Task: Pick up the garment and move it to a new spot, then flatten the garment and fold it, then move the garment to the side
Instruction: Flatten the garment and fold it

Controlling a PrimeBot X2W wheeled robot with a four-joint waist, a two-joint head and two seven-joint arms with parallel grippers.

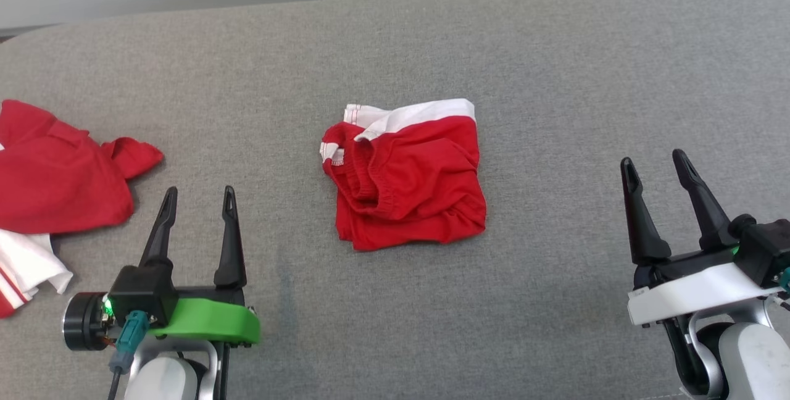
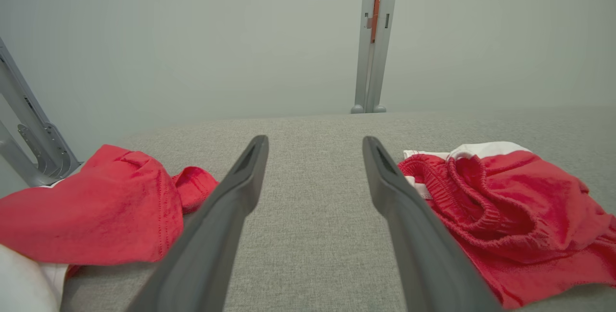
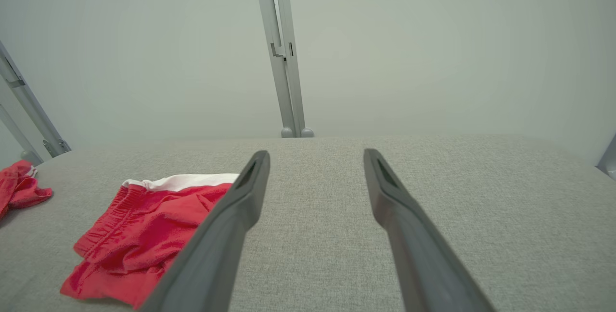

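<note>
The garment (image 1: pixel 410 184), right of the left gripper (image 1: pixel 200 191), is soft matt red cloth with a white band (waistband puckered by elastic). Coarse grey woven fabric covers the table (image 1: pixel 555 66). The gripper's fingers (image 1: pixel 229 245) look smooth, matt dark plastic; its mount (image 1: pixel 210 323), glossier green plastic.

One folded red garment (image 1: pixel 407 184), one rumpled red-and-white clothing heap (image 1: pixel 55 184), two grippers, left gripper (image 1: pixel 200 190), right gripper (image 1: pixel 652 156), one grey table (image 1: pixel 555 66)

Grey fabric table (image 1: pixel 555 48) w/ folded red shorts (image 1: pixel 407 184) ctr, red/white clothes pile (image 1: pixel 55 184) left
</note>
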